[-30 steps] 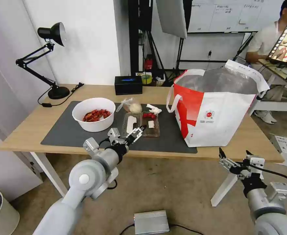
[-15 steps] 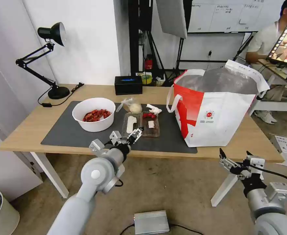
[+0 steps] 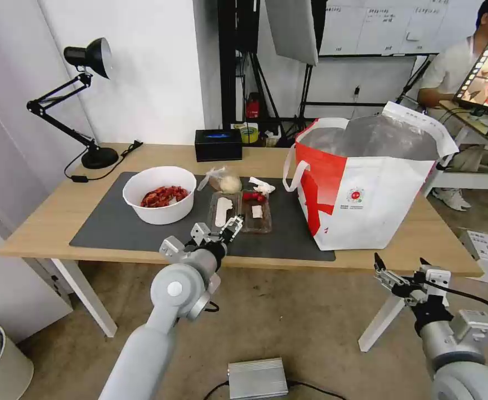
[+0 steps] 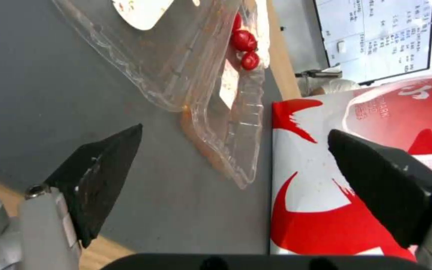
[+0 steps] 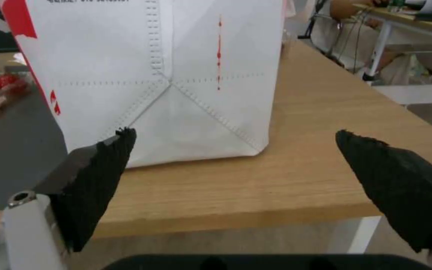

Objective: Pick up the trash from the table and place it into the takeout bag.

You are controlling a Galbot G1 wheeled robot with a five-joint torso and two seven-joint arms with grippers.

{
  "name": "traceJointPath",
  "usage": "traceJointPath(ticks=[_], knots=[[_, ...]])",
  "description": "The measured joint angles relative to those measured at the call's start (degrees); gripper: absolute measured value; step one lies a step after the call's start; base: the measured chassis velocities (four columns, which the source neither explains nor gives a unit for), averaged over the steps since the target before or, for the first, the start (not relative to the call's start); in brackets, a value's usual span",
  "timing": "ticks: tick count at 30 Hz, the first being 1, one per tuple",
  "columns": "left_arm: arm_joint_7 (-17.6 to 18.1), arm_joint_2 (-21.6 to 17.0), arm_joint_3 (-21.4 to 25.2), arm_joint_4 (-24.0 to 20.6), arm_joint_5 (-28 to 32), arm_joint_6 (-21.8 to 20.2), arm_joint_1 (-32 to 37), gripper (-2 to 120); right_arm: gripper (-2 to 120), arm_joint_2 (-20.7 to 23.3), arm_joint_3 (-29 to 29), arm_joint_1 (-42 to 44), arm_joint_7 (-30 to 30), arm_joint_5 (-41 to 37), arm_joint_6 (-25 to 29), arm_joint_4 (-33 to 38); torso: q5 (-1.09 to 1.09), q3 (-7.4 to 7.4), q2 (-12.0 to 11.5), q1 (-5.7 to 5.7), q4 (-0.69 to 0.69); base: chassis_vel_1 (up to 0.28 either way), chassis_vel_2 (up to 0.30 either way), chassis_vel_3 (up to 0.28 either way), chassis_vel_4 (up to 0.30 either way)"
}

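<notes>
Left hand [image 3: 232, 226] gaped wide before my flimsy, light, greasy-looking clear tray [image 4: 211, 112], best pinched at its near rim; right hand [image 3: 399, 273] waited open just off the worktop's front edge.

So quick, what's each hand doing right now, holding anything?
Left hand: open, empty, at the near end of the clear plastic tray.
Right hand: open, empty, off the table's front edge near the takeout bag.
</notes>
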State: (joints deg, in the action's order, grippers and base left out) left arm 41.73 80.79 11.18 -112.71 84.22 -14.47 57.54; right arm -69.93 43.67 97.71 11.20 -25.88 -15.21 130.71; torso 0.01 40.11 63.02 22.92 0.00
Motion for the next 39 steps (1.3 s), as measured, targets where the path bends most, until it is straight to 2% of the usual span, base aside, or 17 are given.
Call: traceJointPath(ticks=[18,33,39], knots=[[-0.78,1.19,0.01,3.46,-1.69,0.98,-1.19,100,100,-0.08,-0.02,0.01,0.01,-0.01,0.05,-0.23,-0.01,0.0,0.0,0.0,0.0,0.0,0.0,0.0,0.0],[-3.85,1.06,-0.08,5.67,-3.83,2.75,-1.64,100,100,-0.46,-0.03,0.03,0.03,-0.04,0.15,-0.46,-0.01,0.0,0.0,0.0,0.0,0.0,0.0,0.0,0.0],[-6.44,1.07,-0.32,6.66,-5.32,4.05,-1.68,100,100,-0.52,-0.05,0.01,0.03,-0.07,0.25,-0.79,-0.01,0.0,0.0,0.0,0.0,0.0,0.0,0.0,0.0]])
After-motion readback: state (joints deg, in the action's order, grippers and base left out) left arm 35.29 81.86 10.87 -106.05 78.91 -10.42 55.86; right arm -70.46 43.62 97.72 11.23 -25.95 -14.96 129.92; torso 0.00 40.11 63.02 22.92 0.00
